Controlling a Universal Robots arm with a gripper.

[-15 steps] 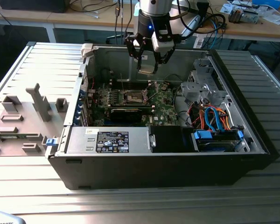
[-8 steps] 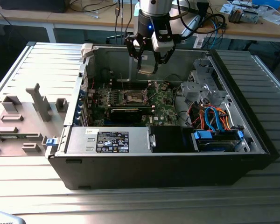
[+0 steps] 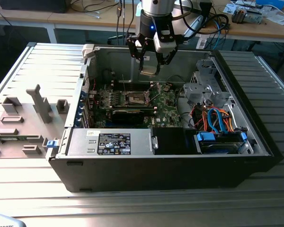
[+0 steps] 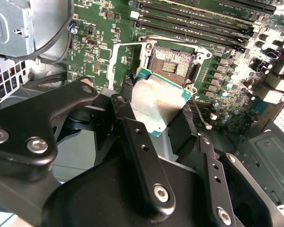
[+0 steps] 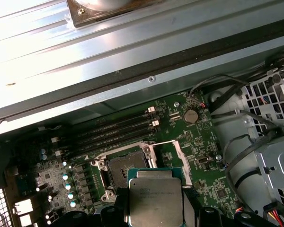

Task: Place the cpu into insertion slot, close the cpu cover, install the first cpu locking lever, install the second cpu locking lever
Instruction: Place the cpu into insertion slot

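In the exterior view my gripper hangs over the open computer case, shut on the cpu, a small flat silvery chip. It is well above the green board and a little behind the insertion slot. In the second wrist view the black fingers clamp two edges of the cpu, with the dark-centred insertion slot just beyond it. In the first wrist view the cpu sits in front of the bare insertion slot. The cpu cover stands swung open beside the slot.
Long black memory slots run behind the socket. A grey drive cage and blue and orange cables fill the case on the exterior view's right. A power supply sits at the case front. Grey fixture blocks stand left of the case.
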